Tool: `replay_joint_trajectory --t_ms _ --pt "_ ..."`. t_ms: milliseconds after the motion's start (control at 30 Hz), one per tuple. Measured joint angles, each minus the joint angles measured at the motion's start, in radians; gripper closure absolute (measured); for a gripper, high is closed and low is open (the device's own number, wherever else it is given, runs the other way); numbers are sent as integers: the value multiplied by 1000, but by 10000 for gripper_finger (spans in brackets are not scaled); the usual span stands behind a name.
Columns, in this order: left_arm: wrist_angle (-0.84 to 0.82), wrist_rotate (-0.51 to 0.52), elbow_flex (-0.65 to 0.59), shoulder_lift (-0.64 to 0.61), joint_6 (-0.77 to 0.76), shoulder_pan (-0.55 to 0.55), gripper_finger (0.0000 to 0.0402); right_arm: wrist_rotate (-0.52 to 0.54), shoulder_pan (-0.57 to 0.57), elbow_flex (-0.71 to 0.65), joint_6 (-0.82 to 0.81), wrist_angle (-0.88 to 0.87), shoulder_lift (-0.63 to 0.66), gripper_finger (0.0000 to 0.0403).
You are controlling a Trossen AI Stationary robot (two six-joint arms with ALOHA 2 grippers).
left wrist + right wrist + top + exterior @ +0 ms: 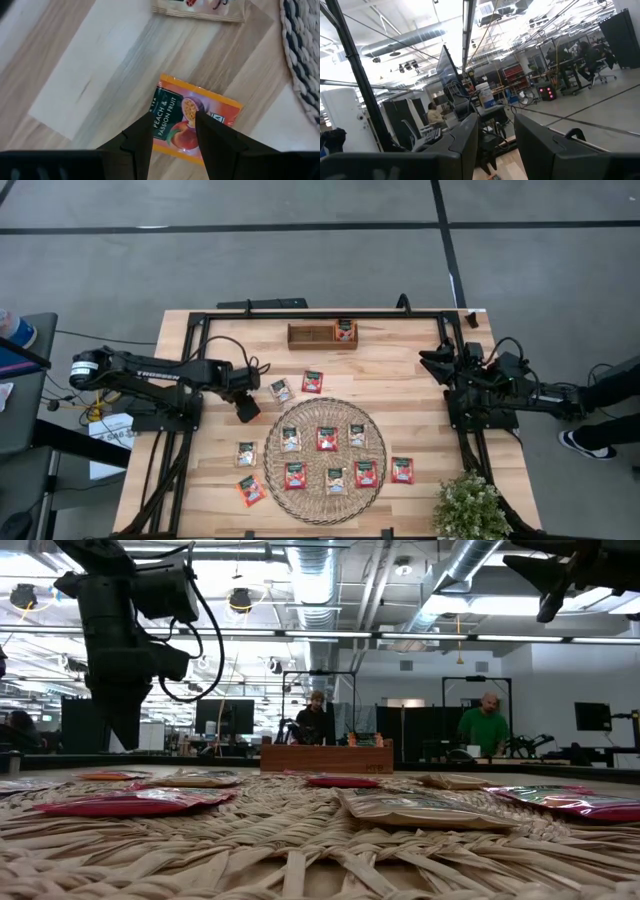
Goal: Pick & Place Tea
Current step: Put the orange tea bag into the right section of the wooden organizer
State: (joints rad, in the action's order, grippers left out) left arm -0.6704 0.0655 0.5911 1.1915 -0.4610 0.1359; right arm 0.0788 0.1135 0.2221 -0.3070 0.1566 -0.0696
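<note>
Left tool (173,131) hovers open above orange sachet (192,122).

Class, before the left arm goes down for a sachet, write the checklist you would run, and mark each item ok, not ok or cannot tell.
1. Left gripper open: ok.
2. Peach and passion fruit sachet lies under the gap between the fingers: ok.
3. Sachet free of its neighbours and the woven mat: ok.
4. Wooden tray has room: ok, one sachet inside.
5. Right gripper parked off by the table's right edge: ok.
</note>
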Motion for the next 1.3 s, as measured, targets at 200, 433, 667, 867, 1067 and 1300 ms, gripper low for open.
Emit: replay_joint_trajectory --t_ms 200,433,667,867,1067,1300 --pt "0 -9 0 0 7 60 263 0 0 0 -1 0 0 282" --pt "-1 -130 0 0 71 122 263 0 0 0 -8 0 0 282" --pt "-5 -113 0 0 78 122 263 0 0 0 -8 0 0 282" --pt "-6 -112 0 67 78 122 263 0 0 0 -9 0 0 282" --pt "-2 -108 6 205 72 122 263 0 0 0 -9 0 0 282" --pt "-14 -132 21 254 74 123 263 0 0 0 -10 -2 0 282"
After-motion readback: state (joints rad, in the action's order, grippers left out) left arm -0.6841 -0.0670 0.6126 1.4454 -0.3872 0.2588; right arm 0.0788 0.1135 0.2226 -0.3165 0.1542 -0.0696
